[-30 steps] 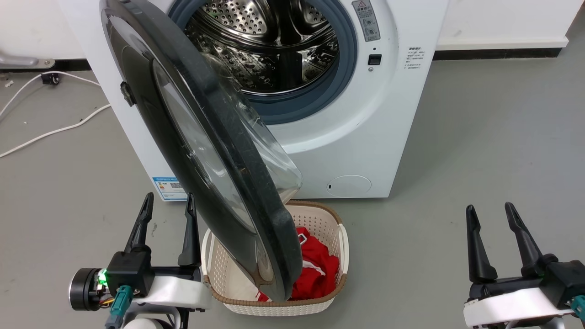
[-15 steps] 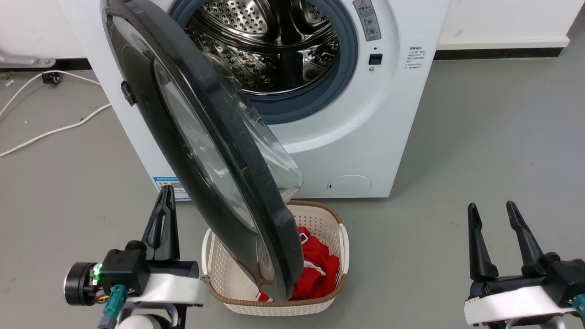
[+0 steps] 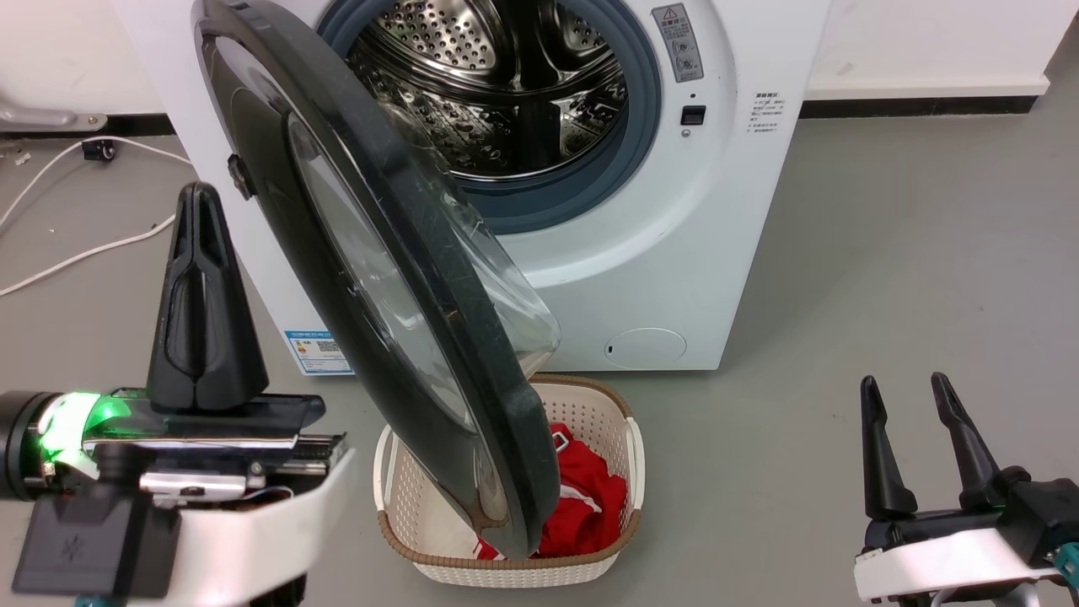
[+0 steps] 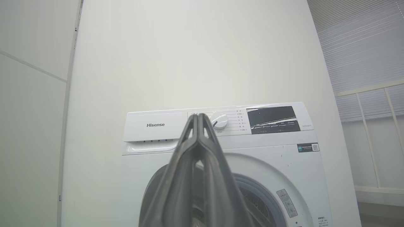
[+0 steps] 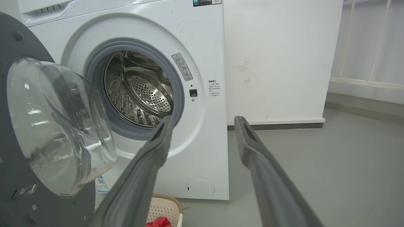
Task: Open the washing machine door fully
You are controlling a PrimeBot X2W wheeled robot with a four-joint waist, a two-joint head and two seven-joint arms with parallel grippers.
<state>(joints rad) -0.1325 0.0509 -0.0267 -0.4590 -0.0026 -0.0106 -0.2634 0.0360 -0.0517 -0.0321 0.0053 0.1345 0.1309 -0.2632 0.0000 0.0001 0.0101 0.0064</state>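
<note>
left gripper [image 3: 195, 198] has lifted up and come closer to the head camera than a moment ago. its two fingers were apart then and are pressed together now, with nothing between them. i think they are shut to make one stiff poker for the door. right gripper [image 3: 904, 384] has not moved. it waits low on the near right, fingers apart and empty, well out of the way. a basket [image 3: 506, 563] sits on the floor in the middle with red cloth [image 3: 582, 497] in it. the door [image 3: 337, 253] hangs over the basket, about half open, and no gripper touches it. its hinge is on the left, so it must swing further left. behind it stands the machine [image 3: 674, 253], with its drum [image 3: 506, 93] showing.
</note>
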